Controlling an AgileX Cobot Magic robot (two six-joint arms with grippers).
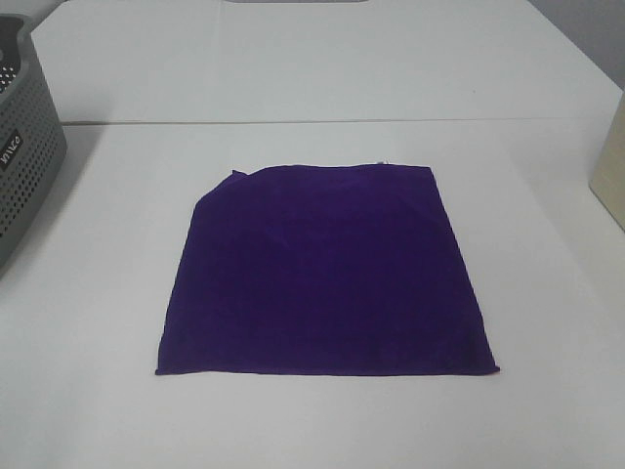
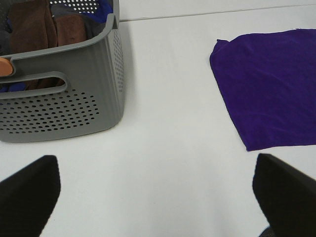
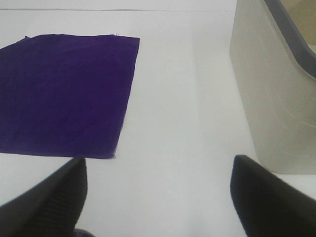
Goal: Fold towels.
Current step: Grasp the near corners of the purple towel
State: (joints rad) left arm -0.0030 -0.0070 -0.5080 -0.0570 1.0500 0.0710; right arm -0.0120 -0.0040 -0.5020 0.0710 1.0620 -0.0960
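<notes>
A deep purple square towel (image 1: 322, 274) lies flat in the middle of the white table, with its far left corner slightly turned in and a small white tag (image 1: 382, 162) on its far edge. It also shows in the left wrist view (image 2: 269, 89) and in the right wrist view (image 3: 61, 91). Neither gripper shows in the high view. My left gripper (image 2: 153, 192) is open and empty over bare table, to the left of the towel. My right gripper (image 3: 158, 197) is open and empty over bare table, to the right of the towel.
A grey perforated basket (image 1: 24, 156) stands at the table's left edge; the left wrist view shows brown and blue cloths in the basket (image 2: 74, 98). A beige bin (image 3: 271, 94) stands at the right edge (image 1: 610, 181). A seam (image 1: 342, 121) crosses the table behind the towel.
</notes>
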